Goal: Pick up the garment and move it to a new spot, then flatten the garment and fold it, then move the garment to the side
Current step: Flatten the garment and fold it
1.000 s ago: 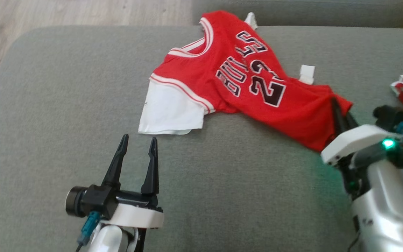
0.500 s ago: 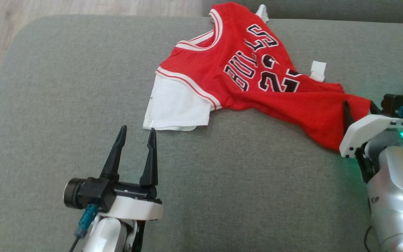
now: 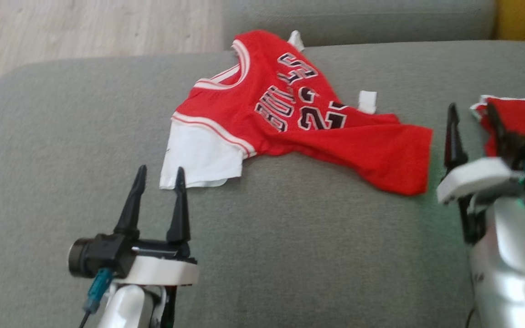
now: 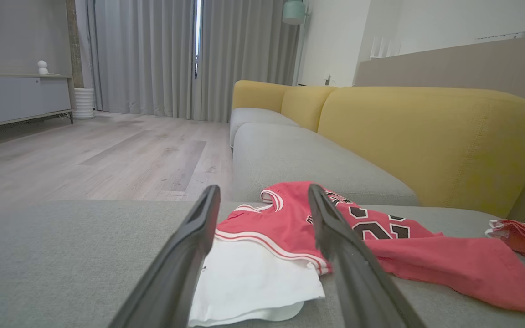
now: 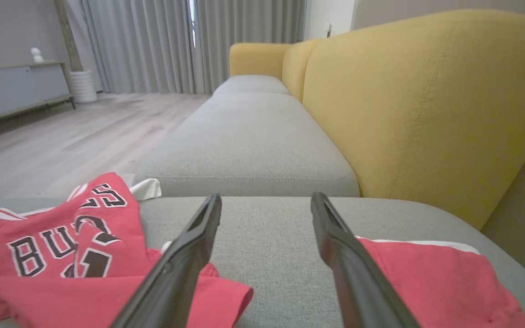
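Jersey (image 3: 299,123), red with white trim and dark lettering, lying print side up on a grey sofa seat (image 3: 290,255). Condition: rumpled, not flat, with a crease running through the number. The collar is toward the far edge of the seat and the hem toward the robot's right. White sleeve (image 3: 198,155) spread out at the near left corner of the jersey. Left gripper (image 3: 160,171): fingers parted, holding nothing, tips just beside the sleeve's near edge; whether they touch the cloth cannot be told. Right gripper (image 3: 470,109): fingers parted, empty, standing over bare seat between the jersey's hem and a second red garment (image 3: 522,118), which lies at the right edge of the seat. Yellow backrest (image 4: 426,136) behind the seat on the right. Wooden floor (image 3: 84,27) beyond the seat's far left corner.
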{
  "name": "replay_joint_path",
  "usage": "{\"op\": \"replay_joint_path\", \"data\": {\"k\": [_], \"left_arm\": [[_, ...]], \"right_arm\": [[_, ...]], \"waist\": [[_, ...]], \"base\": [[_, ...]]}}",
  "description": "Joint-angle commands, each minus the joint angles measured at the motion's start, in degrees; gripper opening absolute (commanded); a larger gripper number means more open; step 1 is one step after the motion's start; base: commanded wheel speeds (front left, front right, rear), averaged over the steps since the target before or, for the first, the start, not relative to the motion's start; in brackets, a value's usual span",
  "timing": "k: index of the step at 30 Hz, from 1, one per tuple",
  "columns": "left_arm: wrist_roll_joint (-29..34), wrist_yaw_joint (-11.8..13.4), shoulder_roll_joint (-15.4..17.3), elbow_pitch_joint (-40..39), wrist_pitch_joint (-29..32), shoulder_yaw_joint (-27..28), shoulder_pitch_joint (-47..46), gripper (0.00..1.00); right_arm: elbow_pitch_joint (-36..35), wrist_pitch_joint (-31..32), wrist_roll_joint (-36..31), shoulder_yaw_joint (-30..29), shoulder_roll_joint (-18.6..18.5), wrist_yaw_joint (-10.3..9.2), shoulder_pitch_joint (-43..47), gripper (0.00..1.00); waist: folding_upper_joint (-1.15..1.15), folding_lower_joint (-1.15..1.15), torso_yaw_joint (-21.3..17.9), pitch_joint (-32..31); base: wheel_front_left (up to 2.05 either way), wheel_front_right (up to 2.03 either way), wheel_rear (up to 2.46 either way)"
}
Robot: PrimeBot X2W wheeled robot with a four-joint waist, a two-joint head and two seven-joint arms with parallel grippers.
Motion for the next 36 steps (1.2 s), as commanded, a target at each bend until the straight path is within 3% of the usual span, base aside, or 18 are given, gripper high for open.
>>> {"op": "replay_joint_path", "data": {"k": [1, 6, 10, 13, 25, 36], "left_arm": [[0.0, 0.7, 0.2, -2.0, -0.3, 2.5, -0.5, 1.0], [-0.2, 0.9, 0.2, -2.2, -0.3, 3.7, 0.3, 1.0], [0.0, 0.6, 0.2, -1.9, -0.3, 3.6, 0.8, 1.0], [0.1, 0.5, 0.2, -1.6, -0.3, 3.5, 1.2, 1.0], [0.2, 0.1, 0.2, -1.0, -0.3, 3.0, 1.7, 1.0], [0.3, 0.0, 0.2, -1.4, -0.3, 2.0, 0.5, 1.0]], "right_arm": [[-4.0, -0.9, 1.6, 2.6, 0.8, 0.37, 1.4, 1.0], [-16.2, -1.3, 11.3, 8.9, 0.9, 0.37, 11.5, 1.0], [-25.2, -1.4, 15.1, 10.6, 0.9, 0.37, 19.7, 1.0], [-28.1, -1.4, 17.2, 11.8, 0.9, 0.37, 24.5, 1.0], [-28.1, -1.4, 17.9, 12.3, 0.9, 0.37, 27.7, 1.0], [-11.2, 1.0, 22.5, 12.0, 0.9, 0.37, 19.8, 1.0]], "waist": [[0.0, 0.01, -1.3, -1.1], [0.0, 0.01, -3.1, -1.9], [0.0, 0.01, -3.9, -2.3], [0.0, 0.01, -4.4, -2.5], [0.0, 0.01, -4.7, -3.0], [0.0, 0.01, -3.0, -0.5]], "base": [[0.0, 0.0, 0.0], [0.0, 0.0, 0.0], [0.0, 0.0, 0.0], [0.0, 0.0, 0.0], [0.0, 0.0, 0.0], [0.0, 0.0, 0.0]]}}
